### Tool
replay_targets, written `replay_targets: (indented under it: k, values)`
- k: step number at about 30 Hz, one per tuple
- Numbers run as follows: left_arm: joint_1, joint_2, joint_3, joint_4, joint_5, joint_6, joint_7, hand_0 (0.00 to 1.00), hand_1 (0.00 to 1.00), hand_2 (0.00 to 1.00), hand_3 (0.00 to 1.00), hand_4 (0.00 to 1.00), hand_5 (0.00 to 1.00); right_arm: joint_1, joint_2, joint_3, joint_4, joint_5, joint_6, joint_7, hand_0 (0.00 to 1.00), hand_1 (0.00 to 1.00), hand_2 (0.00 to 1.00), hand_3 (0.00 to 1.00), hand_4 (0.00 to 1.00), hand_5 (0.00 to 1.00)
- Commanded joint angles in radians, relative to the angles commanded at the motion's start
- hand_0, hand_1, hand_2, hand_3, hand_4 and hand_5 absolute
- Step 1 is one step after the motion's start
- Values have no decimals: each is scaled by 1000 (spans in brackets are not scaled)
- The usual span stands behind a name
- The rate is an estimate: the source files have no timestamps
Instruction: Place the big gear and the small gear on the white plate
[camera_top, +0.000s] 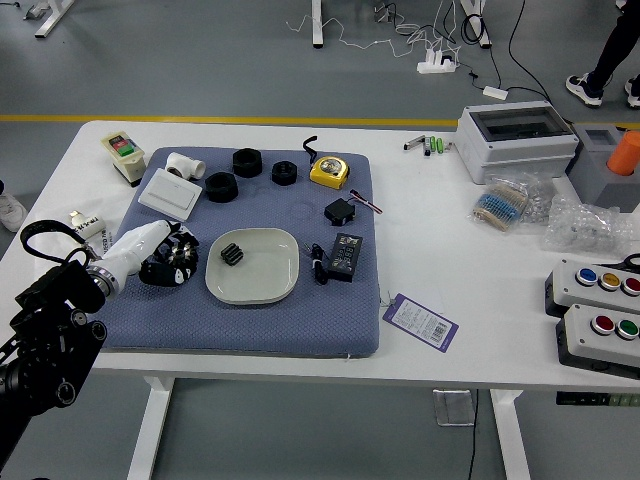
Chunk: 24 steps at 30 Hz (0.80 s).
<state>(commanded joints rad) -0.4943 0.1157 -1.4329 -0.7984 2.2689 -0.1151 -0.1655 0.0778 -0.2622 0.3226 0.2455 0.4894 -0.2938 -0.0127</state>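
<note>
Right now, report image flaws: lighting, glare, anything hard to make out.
Head view: even light, soft shadows; head view: small glints on the clear plastic bag; head view: the left hand's dark fingers blend into the big gear, blurring their outlines together.

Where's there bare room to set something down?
Widest: the white table between the purple tag and the button boxes. The blue mat is also bare between the plate and its near edge. Crowded: around the robot's left hand and at the mat's far left.
</note>
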Motion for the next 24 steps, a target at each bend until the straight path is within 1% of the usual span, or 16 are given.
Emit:
replay_targets:
  k: [1,6,7,12,13,18,19,22,24]
  values:
    - [0,1,1,-1,0,-1,1,342,366,403,508,335,2,0,0,0,0,0,0,0,697,714,747,574,800,681]
    - [-3,3,1,-7,0,-2,0,342,366,403,508,335,2,1,0,1,0,0,0,0,697,714,747,574,800,681]
    - [-4,4,0,-7,0,-2,0,329,318,370,486,312,2,1,0,1,0,0,0,0,697,713,747,575,800,681]
    - [-4,10,0,-17,0,4,-2,329,318,370,486,312,2,1,0,0,0,1,0,0,697,713,747,575,800,681]
    - [-5,11,0,-20,0,6,-3,317,285,339,470,269,2,1,0,0,0,1,0,0,697,714,748,574,800,681]
    - [-7,18,3,-53,0,7,-4,317,285,339,470,269,2,1,0,0,0,2,1,0,697,714,748,574,800,681]
    - [-7,18,3,-55,0,6,-4,303,285,335,450,279,2,1,0,0,0,2,1,0,698,714,748,575,800,681]
    - [-9,23,11,-99,0,3,-3,303,285,335,450,279,2,1,-1,-1,0,0,1,0,698,714,748,575,800,681]
    - [-10,23,13,-106,0,2,-3,303,285,335,450,279,2,1,-1,-1,0,1,1,0,698,714,748,575,800,681]
